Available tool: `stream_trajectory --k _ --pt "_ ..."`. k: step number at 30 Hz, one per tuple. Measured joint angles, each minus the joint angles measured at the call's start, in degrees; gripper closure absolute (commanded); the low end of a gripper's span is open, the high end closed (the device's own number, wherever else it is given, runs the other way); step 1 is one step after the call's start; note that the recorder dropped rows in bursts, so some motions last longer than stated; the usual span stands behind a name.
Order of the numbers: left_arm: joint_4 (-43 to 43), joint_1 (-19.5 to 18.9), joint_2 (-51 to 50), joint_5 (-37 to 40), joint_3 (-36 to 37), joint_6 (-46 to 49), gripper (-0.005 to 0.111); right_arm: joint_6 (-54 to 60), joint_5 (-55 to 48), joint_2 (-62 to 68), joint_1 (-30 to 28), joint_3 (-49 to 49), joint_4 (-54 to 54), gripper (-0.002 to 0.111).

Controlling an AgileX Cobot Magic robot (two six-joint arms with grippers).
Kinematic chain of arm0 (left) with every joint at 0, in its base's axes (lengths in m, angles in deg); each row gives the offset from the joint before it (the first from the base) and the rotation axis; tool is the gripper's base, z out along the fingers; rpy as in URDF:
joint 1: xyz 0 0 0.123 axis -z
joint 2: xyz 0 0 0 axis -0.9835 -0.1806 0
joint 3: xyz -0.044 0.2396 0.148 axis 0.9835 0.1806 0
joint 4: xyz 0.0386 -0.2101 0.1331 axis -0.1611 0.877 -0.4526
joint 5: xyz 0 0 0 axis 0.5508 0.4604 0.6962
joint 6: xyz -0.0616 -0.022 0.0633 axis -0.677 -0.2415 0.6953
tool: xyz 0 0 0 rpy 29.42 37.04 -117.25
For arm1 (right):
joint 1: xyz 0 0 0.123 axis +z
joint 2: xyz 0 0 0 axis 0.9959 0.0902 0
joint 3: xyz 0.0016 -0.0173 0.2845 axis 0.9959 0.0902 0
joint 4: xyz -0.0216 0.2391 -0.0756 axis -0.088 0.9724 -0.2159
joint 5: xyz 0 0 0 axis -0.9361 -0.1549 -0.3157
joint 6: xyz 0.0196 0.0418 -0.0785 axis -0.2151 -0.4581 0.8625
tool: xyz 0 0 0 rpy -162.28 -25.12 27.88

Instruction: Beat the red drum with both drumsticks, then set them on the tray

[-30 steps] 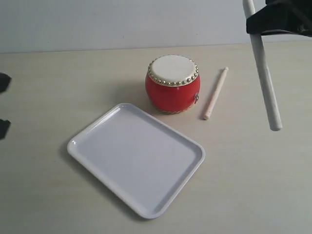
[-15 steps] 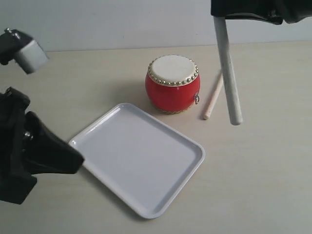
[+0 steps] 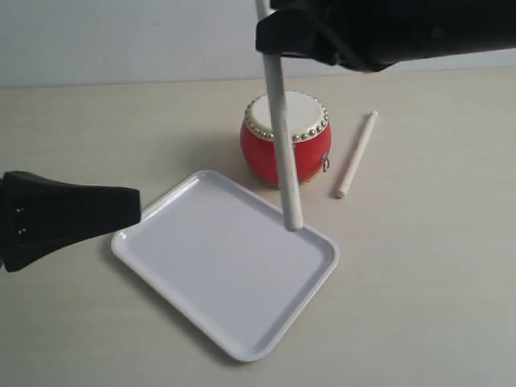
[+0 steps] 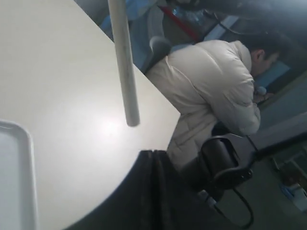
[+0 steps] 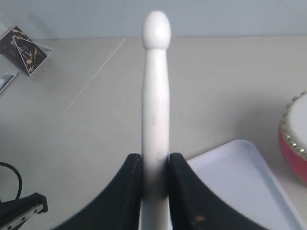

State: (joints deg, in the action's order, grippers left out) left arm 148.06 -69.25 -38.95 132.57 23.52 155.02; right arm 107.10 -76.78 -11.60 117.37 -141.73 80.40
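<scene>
The red drum (image 3: pixel 300 157) stands behind the white tray (image 3: pixel 218 266); both also show in the right wrist view, drum (image 5: pixel 295 139) and tray (image 5: pixel 240 177). My right gripper (image 3: pixel 272 44) is shut on a pale drumstick (image 3: pixel 282 137) that hangs steeply down in front of the drum, its tip over the tray's far right rim. The right wrist view shows that gripper (image 5: pixel 156 172) clamping the stick (image 5: pixel 156 96). The other drumstick (image 3: pixel 356 155) lies on the table right of the drum. My left gripper (image 3: pixel 133 205) is shut and empty, just left of the tray; its shut tips (image 4: pixel 152 152) hover near the table's edge.
A person in a pale jacket (image 4: pixel 211 91) sits beyond the table edge beside a dark chair (image 4: pixel 223 160). A small dark printed card (image 5: pixel 26 55) lies on the table away from the tray.
My right gripper has carried its drumstick leftward, from right of the drum to across it, tip now over the tray. My left arm has come in from the left and points at the tray.
</scene>
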Motion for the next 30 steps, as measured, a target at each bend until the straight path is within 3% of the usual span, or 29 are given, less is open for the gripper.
stream_trajectory --k 3,7,9,15,17,25,30 --pt "0.67 -2.75 0.0 0.53 2.07 3.75 0.107 -0.18 1.3 3.39 3.36 0.0 2.13 0.108" --pt "-0.43 -3.64 0.0 -0.54 2.75 7.19 0.102 -0.18 3.56 8.03 7.39 0.0 5.18 0.108" --pt "-2.14 -3.69 0.0 -2.55 2.89 7.63 0.094 -0.07 3.86 10.02 8.44 0.0 6.52 0.108" --pt "-2.78 -3.69 -0.14 -5.04 3.11 2.71 0.054 3.62 4.28 12.74 9.4 -1.11 13.45 0.108" --pt "-2.63 -3.69 -0.14 -5.89 3.23 -0.44 0.047 6.01 4.26 12.74 9.4 -1.55 17.04 0.108" --pt "1.72 -3.69 -0.14 -8.46 5.98 -7.71 0.046 12.3 3.59 15.07 9.4 -1.82 24.84 0.108" --pt "2.15 -3.69 -0.26 -9.42 6.34 -8.95 0.046 15.44 4.03 16.81 12.24 -1.82 28.27 0.108"
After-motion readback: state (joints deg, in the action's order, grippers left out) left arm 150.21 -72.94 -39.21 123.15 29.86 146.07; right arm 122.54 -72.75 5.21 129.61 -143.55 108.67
